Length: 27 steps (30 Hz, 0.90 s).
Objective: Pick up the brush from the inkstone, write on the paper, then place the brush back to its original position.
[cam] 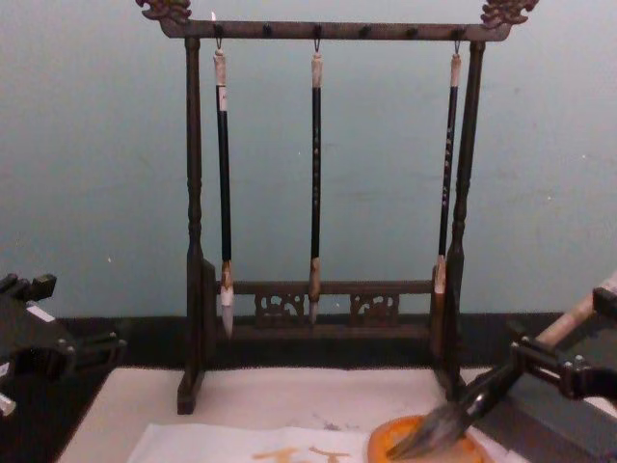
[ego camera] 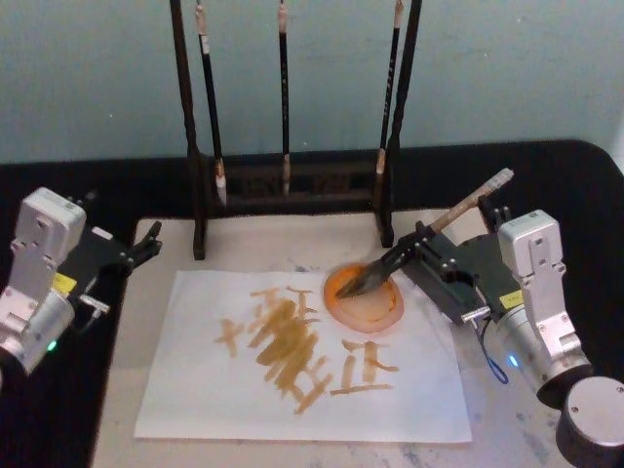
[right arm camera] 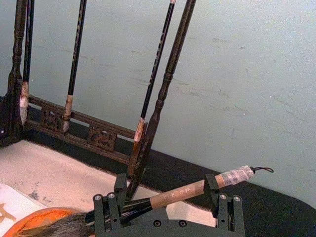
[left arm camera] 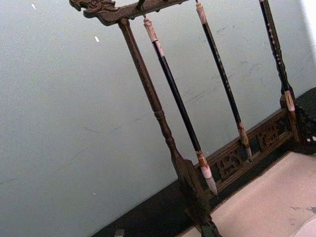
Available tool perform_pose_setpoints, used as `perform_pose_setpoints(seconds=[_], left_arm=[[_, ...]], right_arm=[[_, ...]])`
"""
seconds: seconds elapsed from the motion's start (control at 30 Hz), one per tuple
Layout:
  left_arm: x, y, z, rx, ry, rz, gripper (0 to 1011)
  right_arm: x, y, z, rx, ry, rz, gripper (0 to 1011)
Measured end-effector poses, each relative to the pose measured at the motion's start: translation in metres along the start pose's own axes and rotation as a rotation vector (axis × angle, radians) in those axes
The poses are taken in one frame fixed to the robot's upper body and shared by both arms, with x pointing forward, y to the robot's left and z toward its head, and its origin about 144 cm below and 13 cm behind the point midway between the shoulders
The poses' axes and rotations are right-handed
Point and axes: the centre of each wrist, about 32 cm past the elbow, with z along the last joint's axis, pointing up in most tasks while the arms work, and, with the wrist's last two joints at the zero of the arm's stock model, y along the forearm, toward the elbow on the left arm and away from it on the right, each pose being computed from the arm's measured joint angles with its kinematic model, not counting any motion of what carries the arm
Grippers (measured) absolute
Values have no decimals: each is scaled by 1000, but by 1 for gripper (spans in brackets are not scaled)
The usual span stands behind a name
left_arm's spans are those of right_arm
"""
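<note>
The brush (ego camera: 470,200) lies tilted, its dark bristles resting in the orange inkstone (ego camera: 392,310) and its tan handle rising back to the right. My right gripper (ego camera: 456,226) is open around it, and the handle (right arm camera: 182,190) runs across the gap from one finger to the other. The chest view shows the bristles (cam: 439,429) on the inkstone (cam: 386,447) with the right gripper (cam: 569,333) behind them. The white paper (ego camera: 195,390) carries orange-yellow strokes and lies under the inkstone's near side. My left gripper (ego camera: 122,268) is parked open at the mat's left edge.
A dark wooden rack (ego camera: 292,185) with three thin hanging brushes stands at the back of the beige mat (ego camera: 292,239), close behind the inkstone. Its right post (right arm camera: 148,143) is just beyond my right fingers. Black tabletop surrounds the mat.
</note>
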Motion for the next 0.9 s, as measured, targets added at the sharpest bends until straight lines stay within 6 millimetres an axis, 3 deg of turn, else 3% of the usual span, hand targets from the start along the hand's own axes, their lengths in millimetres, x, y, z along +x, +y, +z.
perform_pose_setpoints(seconds=[0.9], left_arm=[[0, 0, 0, 0, 0, 0, 1010]], right_arm=[[0, 0, 0, -1, 1, 0, 1000]])
